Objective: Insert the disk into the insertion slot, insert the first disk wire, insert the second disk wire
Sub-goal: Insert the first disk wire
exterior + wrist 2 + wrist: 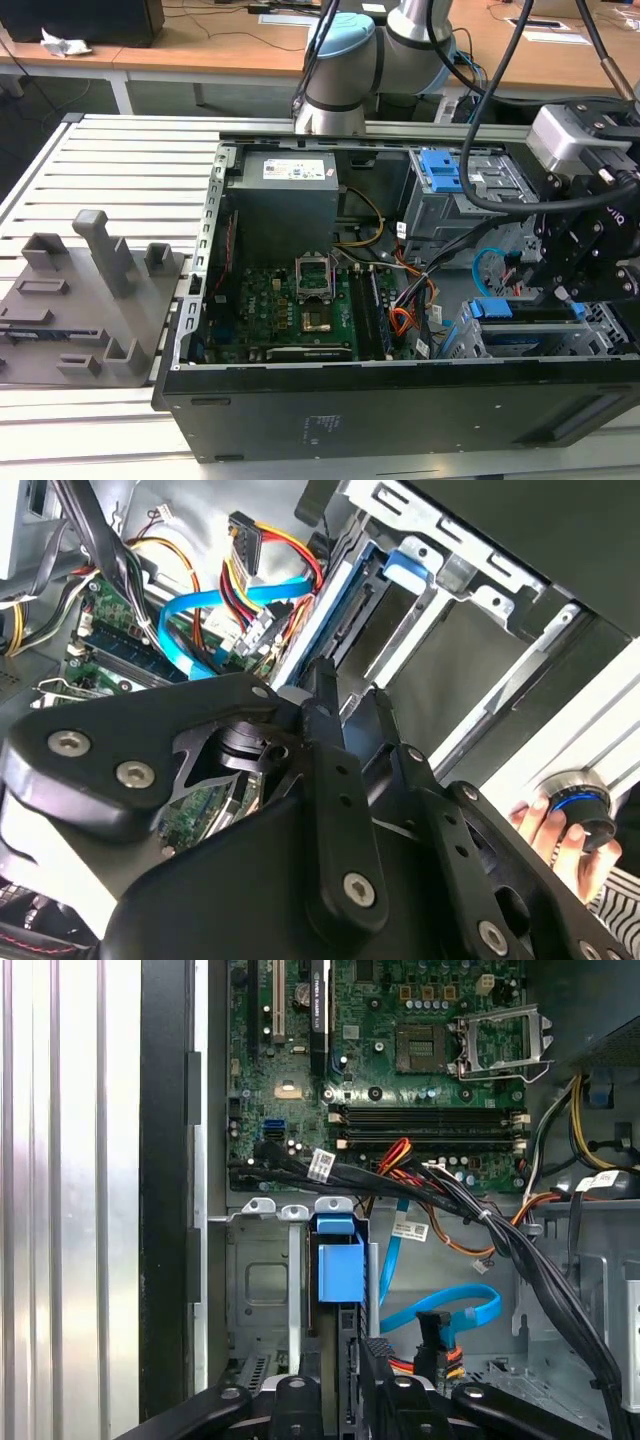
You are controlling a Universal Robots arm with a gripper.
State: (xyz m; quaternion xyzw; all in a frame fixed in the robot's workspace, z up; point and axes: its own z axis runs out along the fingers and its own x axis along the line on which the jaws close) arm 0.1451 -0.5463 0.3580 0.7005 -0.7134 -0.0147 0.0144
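Pincer: black pincer (568, 296), grip cannot tell.
Disk: silver drive in blue plastic carrier (492, 308), seated in perforated silver metal cage (465, 345).
Relation: drive just beneath pincer, running toward its 9 o'clock, exterior view.

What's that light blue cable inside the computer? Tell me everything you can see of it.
The light blue cable is a slim, flat, plastic-looking ribbon. It lies inside the open computer case, bent into a curved loop beside the silver drive cage, with another stretch running straight toward the green circuit board. Where its ends plug in I cannot tell.
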